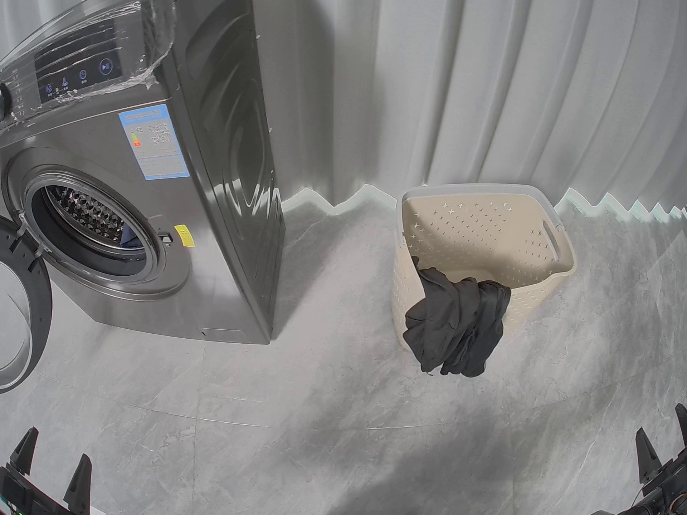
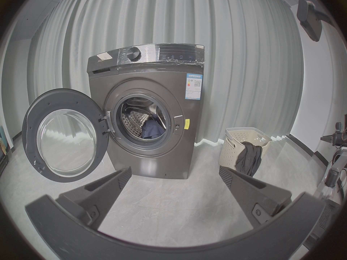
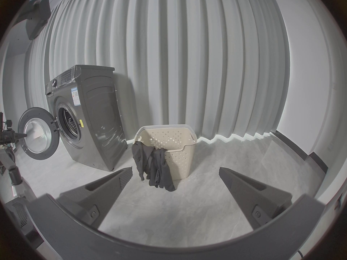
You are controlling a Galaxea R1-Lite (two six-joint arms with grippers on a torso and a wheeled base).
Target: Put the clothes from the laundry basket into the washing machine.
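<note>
A dark grey garment hangs over the near rim of the cream laundry basket, at the basket's six o'clock. Its folds spill down the outer wall toward the grey floor. In my head view the basket stands upright at three o'clock, in front of a pale pleated curtain. The washing machine stands at ten o'clock, well apart from the basket, with its round door swung wide open at nine o'clock. A dark blue cloth lies inside the drum. My left claw sits low at seven o'clock and my right claw low at five o'clock, both well apart from the basket. Each claw's fingers are spread wide, holding nothing and touching nothing.
</note>
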